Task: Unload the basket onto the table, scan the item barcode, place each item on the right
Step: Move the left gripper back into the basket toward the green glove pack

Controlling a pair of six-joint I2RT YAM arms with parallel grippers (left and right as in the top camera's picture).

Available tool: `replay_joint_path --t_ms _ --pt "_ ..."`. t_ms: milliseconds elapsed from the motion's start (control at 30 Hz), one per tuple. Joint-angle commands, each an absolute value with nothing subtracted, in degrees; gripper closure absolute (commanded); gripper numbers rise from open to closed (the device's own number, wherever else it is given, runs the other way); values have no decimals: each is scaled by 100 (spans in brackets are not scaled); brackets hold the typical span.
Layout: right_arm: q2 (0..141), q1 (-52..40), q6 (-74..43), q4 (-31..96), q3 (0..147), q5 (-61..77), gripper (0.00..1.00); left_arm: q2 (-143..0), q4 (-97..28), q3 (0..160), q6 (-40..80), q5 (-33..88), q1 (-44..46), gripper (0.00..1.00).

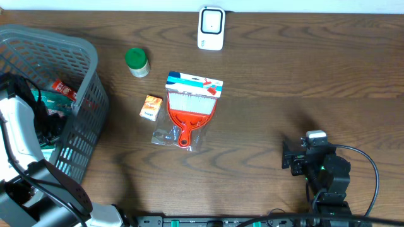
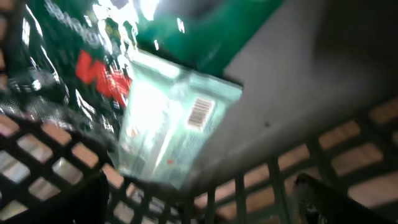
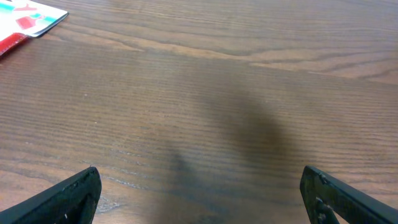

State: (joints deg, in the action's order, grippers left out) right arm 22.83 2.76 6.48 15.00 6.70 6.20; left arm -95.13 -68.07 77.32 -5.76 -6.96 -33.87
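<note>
**Left tool over packet inside basket**

Pale green packet [image 2: 168, 118] lies on the floor of the grey basket [image 1: 85, 126], directly ahead of the left tool [image 2: 202, 198], whose fingers are spread and hold nothing. The packet's long axis runs roughly away from the tool, slightly tilted, so a closing pinch would probably span its short width. Barcode [image 2: 200, 112] faces up. Soft crinkly film, flat pouch; a glossy dark bag [image 2: 74, 56] is beside it. Basket wall is a rigid plastic lattice. Right tool [image 3: 208, 196], spread and empty, is well right of the basket over woodgrain tabletop [image 3: 205, 81].

barcode [image 2: 200, 112] on pale green packet [image 2: 158, 134], other lettering too blurred
</note>
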Motion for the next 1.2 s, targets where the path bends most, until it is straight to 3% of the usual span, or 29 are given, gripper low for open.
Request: replay_joint_path --t_ms 0,567,933,1167 --pt "2279 292 556 1479 657 650 1 -9461 -6543 7710 -464 -884 -3382 6" --pt "2279 292 561 1719 657 648 1 -9461 -4224 7710 -591 -969 -4073 0" --pt "2279 292 561 1763 657 648 1 -9461 -4084 7710 93 -926 -5212 0" --pt "2279 292 561 1765 657 648 1 -9461 -4165 7710 97 -27 -6117 0"
